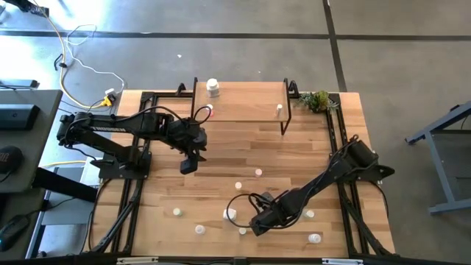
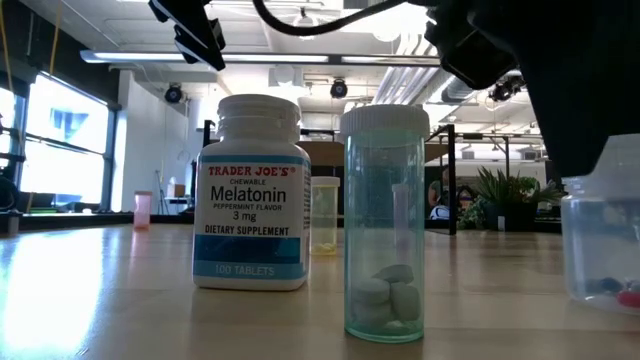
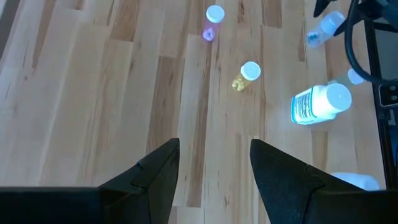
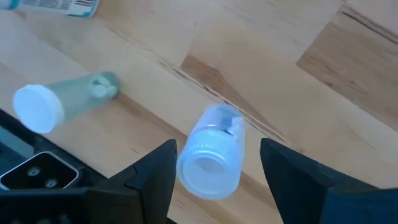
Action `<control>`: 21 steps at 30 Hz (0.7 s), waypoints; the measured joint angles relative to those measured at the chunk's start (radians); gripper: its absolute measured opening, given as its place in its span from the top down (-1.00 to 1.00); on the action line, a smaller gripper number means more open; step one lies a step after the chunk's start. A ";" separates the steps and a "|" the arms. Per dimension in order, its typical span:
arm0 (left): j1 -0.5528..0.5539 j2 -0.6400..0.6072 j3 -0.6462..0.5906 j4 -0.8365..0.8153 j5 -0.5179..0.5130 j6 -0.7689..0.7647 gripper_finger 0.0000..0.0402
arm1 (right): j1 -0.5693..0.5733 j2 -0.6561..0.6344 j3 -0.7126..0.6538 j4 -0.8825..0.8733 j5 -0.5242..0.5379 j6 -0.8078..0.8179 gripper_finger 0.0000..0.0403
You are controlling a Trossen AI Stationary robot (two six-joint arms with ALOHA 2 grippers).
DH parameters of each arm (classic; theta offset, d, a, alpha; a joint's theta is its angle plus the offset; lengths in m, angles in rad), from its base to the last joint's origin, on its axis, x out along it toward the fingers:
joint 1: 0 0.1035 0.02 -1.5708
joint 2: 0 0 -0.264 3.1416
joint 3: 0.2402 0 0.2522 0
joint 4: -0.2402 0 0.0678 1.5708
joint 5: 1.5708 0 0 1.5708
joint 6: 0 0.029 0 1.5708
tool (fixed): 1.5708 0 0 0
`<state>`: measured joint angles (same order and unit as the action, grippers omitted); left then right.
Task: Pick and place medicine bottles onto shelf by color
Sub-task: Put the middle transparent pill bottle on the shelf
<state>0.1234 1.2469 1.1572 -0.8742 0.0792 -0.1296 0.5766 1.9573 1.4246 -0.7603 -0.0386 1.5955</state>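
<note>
Plank-patterned wooden tabletop strewn with medicine bottles, open-plan room behind.

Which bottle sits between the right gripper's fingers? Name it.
The clear bluish vial with the white cap: it stands upright between the open right gripper fingers, while the green vial stands off to one side.

Site: I read this as an open industrial lab or workshop | Evidence: concrete floor, exposed ceiling ducts, tall windows, cables, workbench on black framing.
</note>
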 joint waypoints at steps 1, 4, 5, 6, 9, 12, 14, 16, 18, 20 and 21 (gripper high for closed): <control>0.000 0.000 0.000 0.000 0.000 -0.001 0.07 | 0.000 0.002 0.000 0.000 -0.006 0.002 -0.06; 0.000 0.000 0.000 0.000 0.000 0.000 0.07 | 0.000 0.003 0.000 -0.001 -0.011 0.003 0.06; 0.000 0.000 0.000 0.000 0.000 -0.001 0.07 | 0.000 0.003 0.000 -0.002 -0.011 0.004 0.11; 0.000 0.000 0.000 0.000 0.000 0.000 0.07 | 0.000 0.003 0.000 -0.003 -0.014 0.006 0.16; 0.000 0.000 0.000 0.000 0.000 0.002 0.07 | 0.000 0.003 0.000 -0.003 -0.022 0.021 0.30; 0.000 0.000 0.000 0.000 0.000 0.002 0.07 | 0.000 0.001 0.000 -0.004 -0.023 0.021 0.39; 0.000 0.000 0.000 0.000 0.000 0.002 0.07 | 0.000 0.001 0.000 -0.005 -0.023 0.021 0.40; 0.000 0.000 0.000 0.000 0.000 0.001 0.07 | 0.000 0.001 0.003 -0.011 -0.032 0.021 0.39; 0.000 0.000 0.000 0.000 0.000 0.002 0.07 | 0.000 0.001 0.023 -0.030 -0.039 0.021 0.38; 0.000 0.000 0.000 0.000 0.000 0.002 0.07 | -0.004 0.001 0.054 -0.057 -0.040 0.012 0.38; 0.000 0.000 0.000 0.000 -0.001 0.002 0.07 | -0.007 0.001 0.074 -0.085 -0.040 0.000 0.38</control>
<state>0.1238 1.2469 1.1572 -0.8738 0.0786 -0.1274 0.5701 1.9579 1.4990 -0.8452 -0.0789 1.5952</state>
